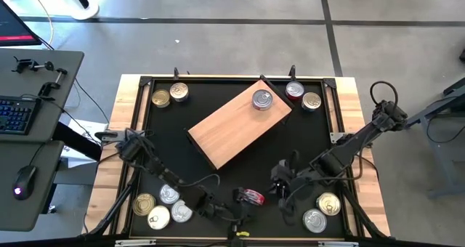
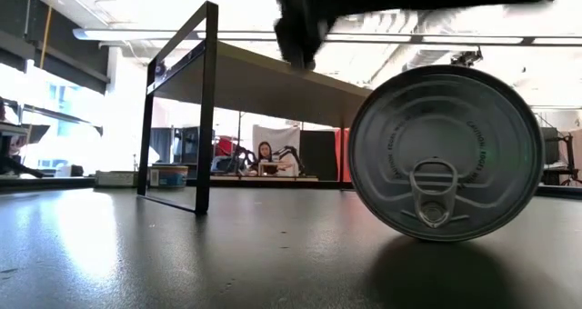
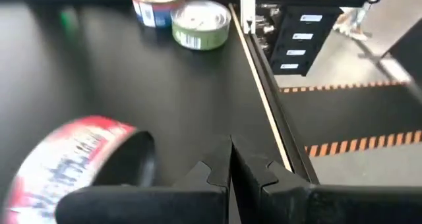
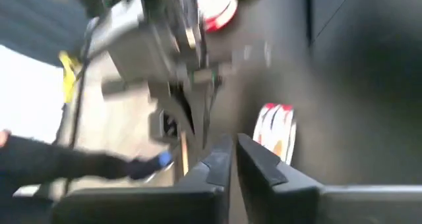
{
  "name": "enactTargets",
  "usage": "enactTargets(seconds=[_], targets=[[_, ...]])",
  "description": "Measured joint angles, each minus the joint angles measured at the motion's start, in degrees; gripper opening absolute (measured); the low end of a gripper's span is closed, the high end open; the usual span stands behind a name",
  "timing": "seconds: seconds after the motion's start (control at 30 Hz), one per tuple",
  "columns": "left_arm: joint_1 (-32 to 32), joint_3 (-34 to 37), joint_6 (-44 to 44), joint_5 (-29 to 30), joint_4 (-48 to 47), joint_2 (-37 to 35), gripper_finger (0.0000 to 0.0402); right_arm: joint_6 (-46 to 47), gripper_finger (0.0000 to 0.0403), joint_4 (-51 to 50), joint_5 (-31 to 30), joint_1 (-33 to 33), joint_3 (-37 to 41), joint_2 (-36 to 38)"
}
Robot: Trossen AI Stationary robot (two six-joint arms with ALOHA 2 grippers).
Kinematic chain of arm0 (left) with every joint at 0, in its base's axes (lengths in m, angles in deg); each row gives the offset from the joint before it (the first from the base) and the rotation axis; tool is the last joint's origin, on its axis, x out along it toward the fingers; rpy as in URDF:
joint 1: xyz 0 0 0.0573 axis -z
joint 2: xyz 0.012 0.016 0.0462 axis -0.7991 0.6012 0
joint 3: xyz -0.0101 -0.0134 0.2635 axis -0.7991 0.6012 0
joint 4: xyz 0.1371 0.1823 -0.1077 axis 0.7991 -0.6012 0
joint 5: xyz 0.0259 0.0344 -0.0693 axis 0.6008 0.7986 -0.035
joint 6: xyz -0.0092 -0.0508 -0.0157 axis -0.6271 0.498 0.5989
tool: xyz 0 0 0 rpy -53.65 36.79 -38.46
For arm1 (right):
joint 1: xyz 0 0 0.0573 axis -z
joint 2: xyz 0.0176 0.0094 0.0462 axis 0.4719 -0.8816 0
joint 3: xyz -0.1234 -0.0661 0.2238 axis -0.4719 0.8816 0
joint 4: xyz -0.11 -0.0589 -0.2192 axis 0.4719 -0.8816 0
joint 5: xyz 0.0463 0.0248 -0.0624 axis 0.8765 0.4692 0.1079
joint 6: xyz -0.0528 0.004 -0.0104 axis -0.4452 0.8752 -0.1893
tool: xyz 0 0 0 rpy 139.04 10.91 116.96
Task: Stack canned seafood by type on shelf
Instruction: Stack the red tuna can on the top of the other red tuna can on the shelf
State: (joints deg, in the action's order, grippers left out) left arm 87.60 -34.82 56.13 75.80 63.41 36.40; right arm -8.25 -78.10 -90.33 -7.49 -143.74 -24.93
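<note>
- The shelf (image 1: 240, 123), a light-brown wooden board, lies slantwise in the middle of the black bench (image 1: 167, 142); one silver-topped tin (image 1: 262, 99) stands on the shelf end farther from the arms.
- The red-labelled tin (image 1: 252, 197) lies on its side on the bench near the front edge, between the two tools and touching neither as far as the high view shows.
- In the low view the same tin (image 2: 446, 153) fills the right half, its silver pull-tab lid facing the camera; the label is hidden there, and a dark arm part cuts across the top of the picture.
- The left tool (image 3: 231, 159) has its fingers pressed together with nothing between them; the red tin (image 3: 69, 159) sits just beside it, blurred and cut off at the picture edge.
- The right tool (image 4: 232, 151) also shows its fingers nearly together, with only a thin slit and nothing pinched; the red tin (image 4: 275, 130) is near it, smeared by motion blur, so the label cannot be read.
- Two gold-topped tins (image 1: 169, 94) sit at the far left corner of the bench, and a silver-topped, red-sided tin (image 1: 294, 91) and a gold one (image 1: 311, 101) at the far right corner.
- Four tins (image 1: 161, 206) cluster at the near left corner, partly hidden by the left arm; two more (image 1: 322, 211) lie at the near right.
- A person (image 2: 265, 154) shows far off in the room, too small to make out.
</note>
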Motion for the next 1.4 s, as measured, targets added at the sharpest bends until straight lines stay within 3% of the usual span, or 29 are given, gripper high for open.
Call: enactTargets(seconds=[0.1,0.23,0.37,0.47,0.6,0.83,1.03,1.27,1.4], targets=[[0.7,0.0,-2.9,1.3,-6.5,-4.7,0.0,1.3,0.0064,0.2,6.8,0.9,0.0,-1.2],[1.7,0.0,-3.7,7.7,-18.7,-12.2,0.0,0.3,0.0141,3.7,12.8,-0.1,0.0,-4.4],[2.3,0.0,-0.6,14.7,-25.4,-19.7,0.0,0.1,0.0207,6.0,13.4,-1.6,0.0,-8.8],[3.0,0.0,0.2,19.0,-26.3,-24.6,0.0,-0.6,0.0235,8.4,9.9,-2.3,0.0,-12.0],[5.2,-0.1,-1.0,25.2,-26.2,-29.7,0.0,-1.1,0.0243,3.4,4.8,-2.0,-1.6,-16.5],[8.0,-0.1,-5.4,32.5,-26.8,-33.4,0.0,-1.2,0.0243,-10.6,-8.1,-1.9,-12.4,-22.4],[8.3,-0.1,-5.5,31.0,-27.3,-33.5,0.0,-0.8,0.0244,-15.6,-9.1,-1.9,-18.2,-26.6],[8.9,-0.1,-7.0,29.9,-27.4,-33.5,0.0,5.3,0.0244,-19.7,-11.3,-1.4,-19.0,-27.8],[9.1,-0.1,-7.5,29.0,-27.4,-33.5,0.0,5.4,0.0244,-20.1,-9.4,-0.6,-19.0,-27.8]])
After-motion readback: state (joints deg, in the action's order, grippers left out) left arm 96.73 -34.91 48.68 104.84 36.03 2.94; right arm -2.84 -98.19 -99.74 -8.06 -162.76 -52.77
